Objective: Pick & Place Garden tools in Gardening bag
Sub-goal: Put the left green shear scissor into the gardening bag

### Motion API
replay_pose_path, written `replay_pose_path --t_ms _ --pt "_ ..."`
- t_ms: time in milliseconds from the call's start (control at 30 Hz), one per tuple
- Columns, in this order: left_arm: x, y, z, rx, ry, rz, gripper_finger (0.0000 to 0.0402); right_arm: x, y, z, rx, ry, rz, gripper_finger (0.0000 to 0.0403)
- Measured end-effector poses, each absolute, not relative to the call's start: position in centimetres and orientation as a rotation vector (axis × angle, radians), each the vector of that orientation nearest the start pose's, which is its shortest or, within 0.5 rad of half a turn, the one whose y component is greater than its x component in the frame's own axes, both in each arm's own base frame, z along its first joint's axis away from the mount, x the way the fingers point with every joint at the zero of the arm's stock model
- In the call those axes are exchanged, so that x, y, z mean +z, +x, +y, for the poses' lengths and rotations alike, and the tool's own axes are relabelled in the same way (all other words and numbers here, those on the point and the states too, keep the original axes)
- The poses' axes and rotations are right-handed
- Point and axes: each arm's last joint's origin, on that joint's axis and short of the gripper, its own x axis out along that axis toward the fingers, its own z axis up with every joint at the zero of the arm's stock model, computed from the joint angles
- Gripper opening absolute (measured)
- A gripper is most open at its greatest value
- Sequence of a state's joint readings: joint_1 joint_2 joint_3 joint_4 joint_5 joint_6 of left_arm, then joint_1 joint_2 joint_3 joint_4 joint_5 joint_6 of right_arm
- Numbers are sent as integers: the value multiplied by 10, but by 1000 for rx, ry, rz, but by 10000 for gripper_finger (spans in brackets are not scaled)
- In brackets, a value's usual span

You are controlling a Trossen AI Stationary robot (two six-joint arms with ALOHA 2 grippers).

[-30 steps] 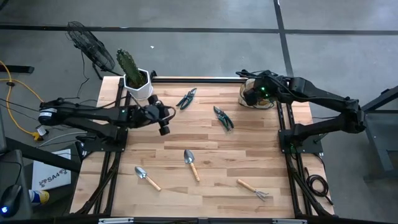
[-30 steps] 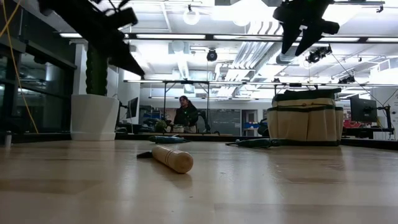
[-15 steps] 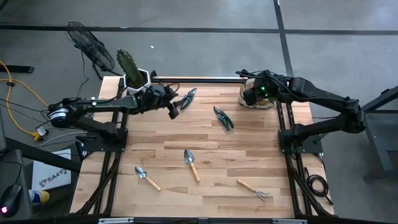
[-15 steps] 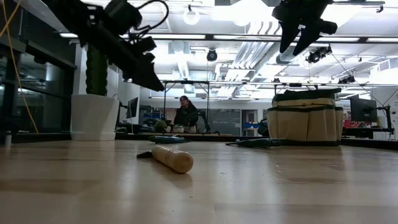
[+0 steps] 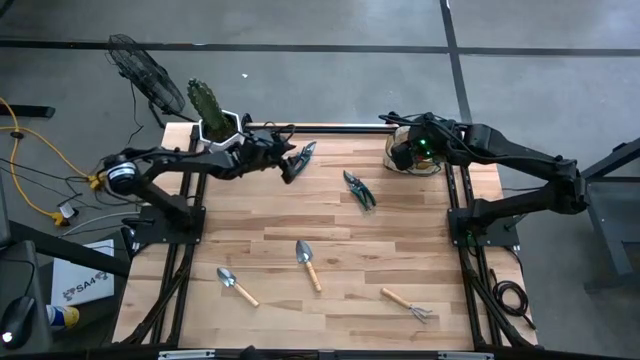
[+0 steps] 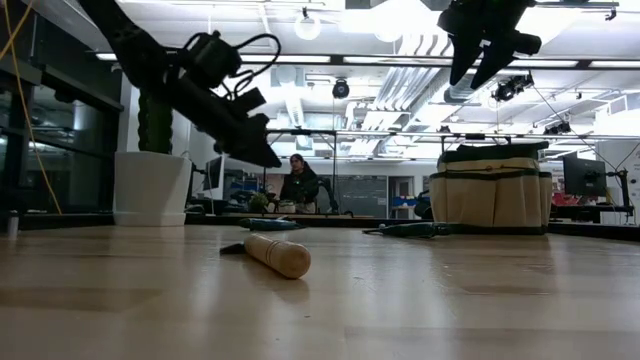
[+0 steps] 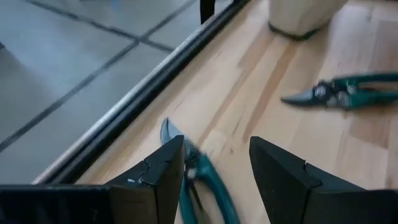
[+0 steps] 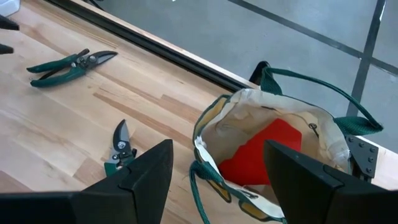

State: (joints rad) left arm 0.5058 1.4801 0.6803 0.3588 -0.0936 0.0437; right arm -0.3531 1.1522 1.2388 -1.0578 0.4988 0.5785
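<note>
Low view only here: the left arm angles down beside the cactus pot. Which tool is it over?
Observer: The left claw is over the pruners by the far edge; they lie below its open fingers, ungripped.
Operator: Anything in the bag?
Observer: A red piece lies inside the gardening bag, under the waiting right claw.
Operator: What's left out?
Observer: The other pruners, a middle trowel, a left trowel and a rake.
</note>
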Motion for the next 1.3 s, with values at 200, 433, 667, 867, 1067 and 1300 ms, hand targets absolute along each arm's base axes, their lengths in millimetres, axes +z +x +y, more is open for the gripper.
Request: replay_pose_path --t_ms 200,433,667,867,1067,1300 --pt "180 274 157 664 -72 483 177 349 187 -84 -1043 426 738 240" --pt "182 294 171 752 -125 560 177 349 187 -84 -1048 423 736 240" --pt "181 307 189 747 -203 712 177 349 187 -84 -1048 422 737 240" --pt "170 305 204 739 -275 766 177 349 187 -84 -1048 423 737 240" --pt "162 302 211 708 -338 767 177 349 187 -84 -1047 423 737 240" --pt "162 302 211 702 -340 767 177 349 187 -84 -1046 425 733 240"
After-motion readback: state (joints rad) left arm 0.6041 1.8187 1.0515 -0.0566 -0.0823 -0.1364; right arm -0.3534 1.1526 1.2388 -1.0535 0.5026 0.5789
